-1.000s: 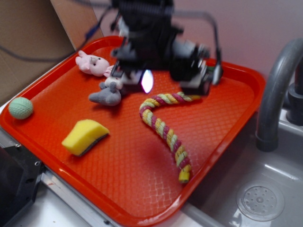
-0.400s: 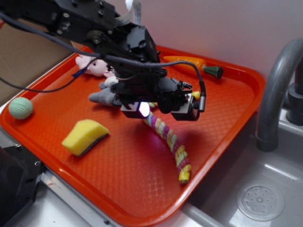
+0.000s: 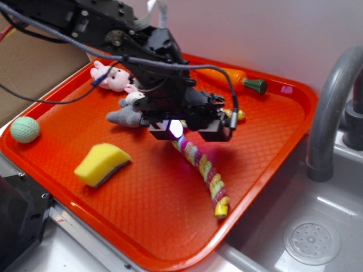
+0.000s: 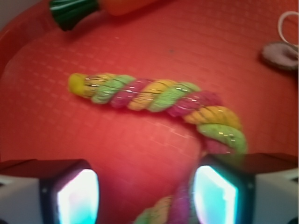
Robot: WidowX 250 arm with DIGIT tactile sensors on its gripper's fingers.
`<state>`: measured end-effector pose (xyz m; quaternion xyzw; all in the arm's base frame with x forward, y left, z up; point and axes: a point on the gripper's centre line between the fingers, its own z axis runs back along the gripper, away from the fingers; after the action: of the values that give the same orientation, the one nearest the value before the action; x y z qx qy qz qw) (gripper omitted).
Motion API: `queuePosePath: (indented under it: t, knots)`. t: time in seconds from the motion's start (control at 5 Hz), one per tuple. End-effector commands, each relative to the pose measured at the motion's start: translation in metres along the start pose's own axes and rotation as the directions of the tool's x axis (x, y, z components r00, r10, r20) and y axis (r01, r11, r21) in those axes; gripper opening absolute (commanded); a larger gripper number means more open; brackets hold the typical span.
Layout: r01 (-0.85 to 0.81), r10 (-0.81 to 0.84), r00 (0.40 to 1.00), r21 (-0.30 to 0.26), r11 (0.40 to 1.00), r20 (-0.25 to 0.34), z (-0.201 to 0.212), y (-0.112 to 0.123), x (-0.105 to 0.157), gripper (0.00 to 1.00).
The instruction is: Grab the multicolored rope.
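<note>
The multicolored rope (image 3: 205, 170), twisted yellow, green and pink, lies curved on the orange tray (image 3: 266, 147). My gripper (image 3: 187, 131) hovers just above the rope's bend, hiding its upper part in the exterior view. In the wrist view the rope (image 4: 159, 95) runs across the middle, then curls down beside the right finger (image 4: 215, 196). A stretch of it lies between the two lit pads near the bottom edge. The gripper (image 4: 147, 198) is open, the pads wide apart, with bare tray between them on the left.
An orange toy carrot (image 3: 227, 76) with a green top lies at the tray's far edge. A pink plush pig (image 3: 112, 77) and grey plush toy (image 3: 126, 116) sit left of the gripper. A yellow sponge (image 3: 102, 163) and green ball (image 3: 25, 129) lie further left. A sink with faucet (image 3: 332, 107) is on the right.
The arm has swung forward and down from the tray's back, uncovering the carrot. It now covers the rope's upper bend, slightly lower than 0.4 s ago.
</note>
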<state>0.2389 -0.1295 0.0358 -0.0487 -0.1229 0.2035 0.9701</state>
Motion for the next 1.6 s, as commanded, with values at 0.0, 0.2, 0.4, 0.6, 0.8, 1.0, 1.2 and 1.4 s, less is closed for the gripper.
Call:
queuePosePath:
  t: [0.0, 0.2, 0.4, 0.6, 0.8, 1.0, 1.2, 1.4]
  knots:
    - [-0.008, 0.009, 1.000, 0.072, 0.997, -0.015, -0.008, 0.028, -0.003, 0.00]
    - [0.043, -0.043, 0.999, 0.065, 0.997, -0.008, -0.021, 0.022, -0.003, 0.00]
    - [0.099, -0.100, 0.995, 0.063, 0.993, 0.009, -0.026, 0.015, -0.004, 0.00]
    - [0.113, -0.114, 0.993, 0.035, 0.993, 0.038, 0.005, 0.016, 0.006, 0.00]
    - [0.109, -0.110, 0.994, 0.033, 0.993, 0.019, 0.053, 0.017, 0.023, 0.00]
    - [0.150, -0.149, 0.988, 0.039, 0.988, -0.034, 0.103, 0.028, 0.035, 0.00]
    - [0.148, -0.145, 0.987, 0.032, 0.988, -0.072, 0.152, 0.041, 0.051, 0.00]
    - [0.145, -0.142, 0.988, 0.035, 0.989, -0.057, 0.198, 0.051, 0.062, 0.00]
